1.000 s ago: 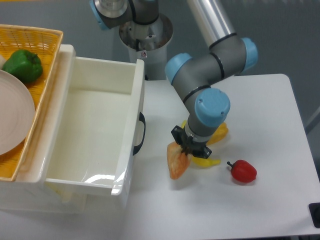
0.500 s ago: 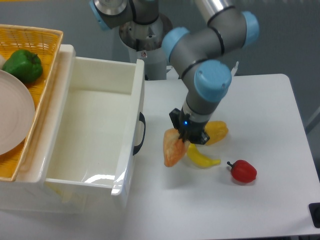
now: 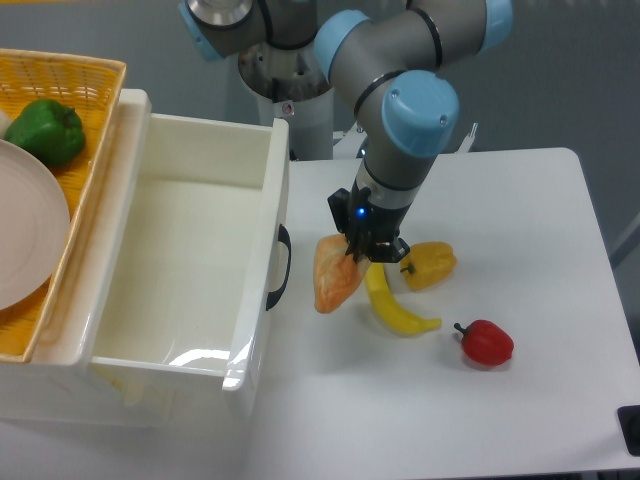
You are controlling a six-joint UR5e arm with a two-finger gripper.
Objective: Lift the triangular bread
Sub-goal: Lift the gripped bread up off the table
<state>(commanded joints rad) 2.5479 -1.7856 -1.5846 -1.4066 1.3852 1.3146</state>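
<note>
The triangular bread (image 3: 333, 273) is an orange-tan wedge with a glossy mottled crust, hanging tilted above the white table just right of the white bin. My gripper (image 3: 358, 256) is shut on its upper right edge, with the arm coming down from above. The bread is off the table surface, its pointed end hanging down and to the left.
A yellow banana (image 3: 394, 306) and a yellow-orange bell pepper (image 3: 430, 263) lie right below the gripper. A red pepper (image 3: 485, 342) sits further right. The large white bin (image 3: 262, 300) stands at left, beside a yellow basket (image 3: 92, 110) holding a green pepper (image 3: 47, 130) and a plate (image 3: 25, 235).
The gripper has risen and moved up-left with the triangular bread in its grip, lifting it clear of the table. The banana beneath it now shows more fully.
</note>
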